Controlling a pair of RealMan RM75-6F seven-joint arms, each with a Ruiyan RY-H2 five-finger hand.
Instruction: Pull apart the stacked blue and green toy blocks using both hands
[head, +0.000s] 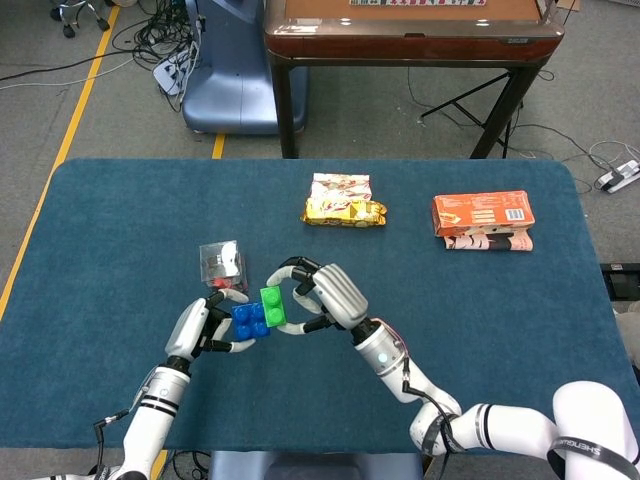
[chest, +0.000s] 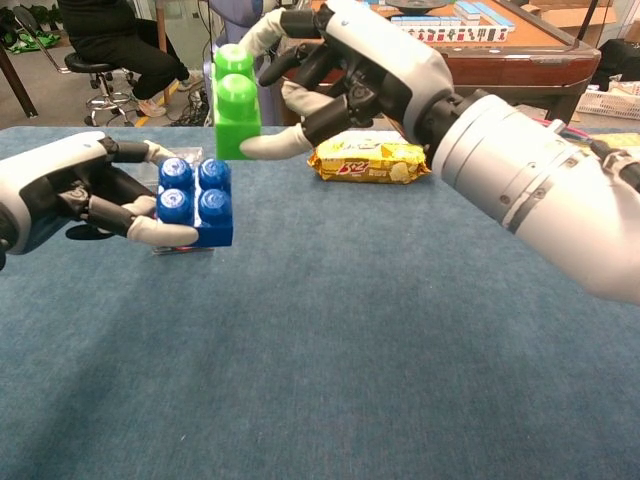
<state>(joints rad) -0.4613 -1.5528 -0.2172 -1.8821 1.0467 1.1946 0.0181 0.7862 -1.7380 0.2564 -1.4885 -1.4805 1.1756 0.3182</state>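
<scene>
The blue block (chest: 197, 203) (head: 249, 319) and the green block (chest: 236, 103) (head: 272, 306) are apart. My left hand (chest: 70, 192) (head: 198, 327) holds the blue block, studs up, well above the blue table (chest: 330, 340). My right hand (chest: 350, 70) (head: 328, 295) pinches the green block higher up and to the right of the blue one, with a visible gap between the two blocks in the chest view.
A small clear box (head: 221, 263) with red contents stands behind my left hand. A yellow snack pack (head: 343, 199) (chest: 372, 160) lies mid-table at the back, an orange box (head: 482, 220) at the back right. A wooden table (head: 410, 25) stands beyond the far edge.
</scene>
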